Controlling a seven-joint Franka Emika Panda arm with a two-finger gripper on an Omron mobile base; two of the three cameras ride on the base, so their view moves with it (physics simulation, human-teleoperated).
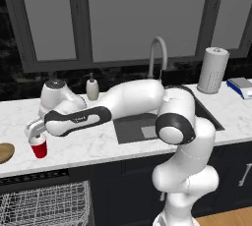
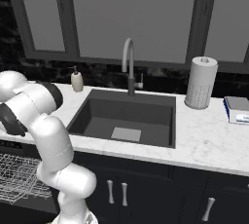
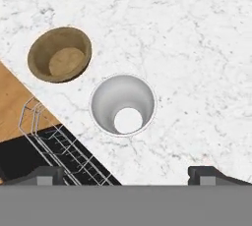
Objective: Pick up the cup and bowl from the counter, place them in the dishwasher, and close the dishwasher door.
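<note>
Nothing loaded yet: tool (image 3: 126,173) wide open and empty, poised directly over the upright cup (image 3: 123,104) on the counter (image 3: 197,48), bowl (image 3: 59,54) just beside it, dishwasher (image 1: 44,203) open with rack out; both placements and door closing remain.

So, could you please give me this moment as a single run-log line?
tool: open, above cup | cup: upright on counter | bowl: on counter, untouched | dishwasher: open

Behind the curved faucet (image 2: 128,62) stand tall grey-framed windows (image 2: 131,16) (panes blank grey); dark cabinets (image 2: 160,191) below, wooden floor (image 1: 231,217) beneath.
</note>
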